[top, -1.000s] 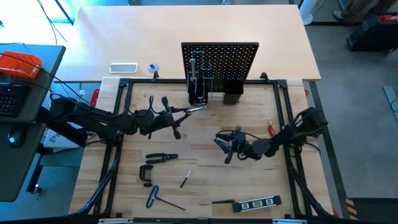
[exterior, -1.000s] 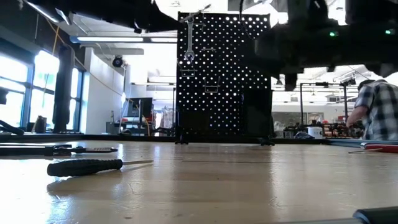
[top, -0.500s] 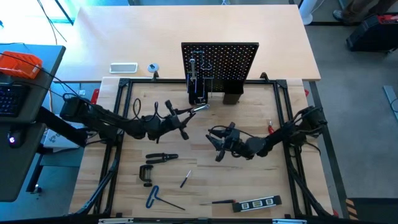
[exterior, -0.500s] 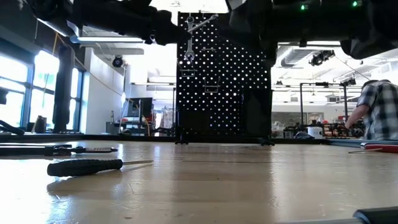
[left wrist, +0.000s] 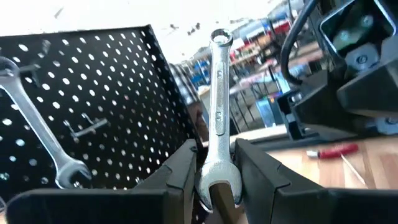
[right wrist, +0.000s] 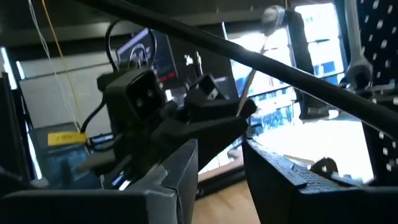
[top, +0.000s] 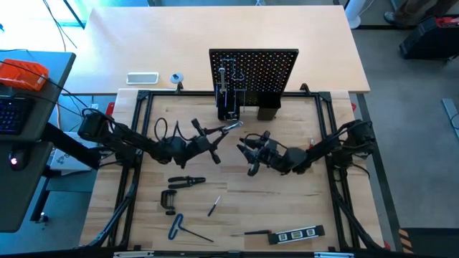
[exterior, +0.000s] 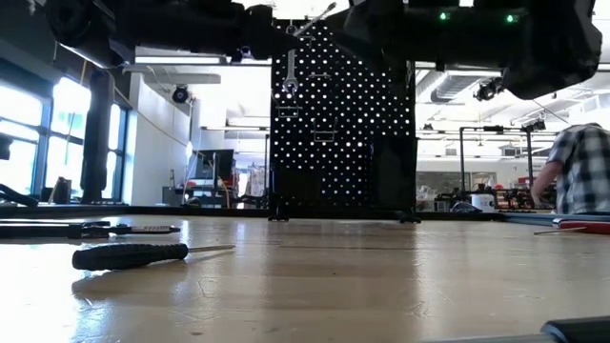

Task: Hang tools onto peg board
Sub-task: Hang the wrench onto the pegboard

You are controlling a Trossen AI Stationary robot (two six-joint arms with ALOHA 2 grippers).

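The black peg board [top: 253, 72] stands upright at the table's far side, with one silver wrench [top: 222, 76] hanging on it; both also show in the left wrist view, the board [left wrist: 81, 106] and the hung wrench [left wrist: 37, 124]. My left gripper [top: 210, 139] is shut on a second silver wrench [top: 228, 127] in front of the board's left part, above the table. My right gripper [top: 247, 154] is open and empty, just right of the left gripper. In the low view the held wrench [exterior: 320, 16] shows high, in front of the board [exterior: 343, 124]. My left gripper pinches the wrench's open-jaw end [left wrist: 216, 177] between its two fingers. The fingers come about level from the table's left and lie along the wrench. Its shaft sticks out past the fingertips, ring end [left wrist: 221, 38] toward the board. The wrench is lifted clear of the table.
On the near half of the table lie black pliers [top: 185, 182], a C-clamp [top: 168, 201], a blue hex key [top: 178, 228], a small screwdriver [top: 214, 207], a black screwdriver [top: 254, 233] and a level [top: 297, 234]. A red screwdriver [top: 313, 148] lies at the right. A person shows in the room behind [exterior: 577, 171].
My left gripper has gone a little toward the table's right edge, carrying the wrench, which stays lifted and pointed at the board. My right gripper has gone toward the far left, closer to the left gripper and the wrench.
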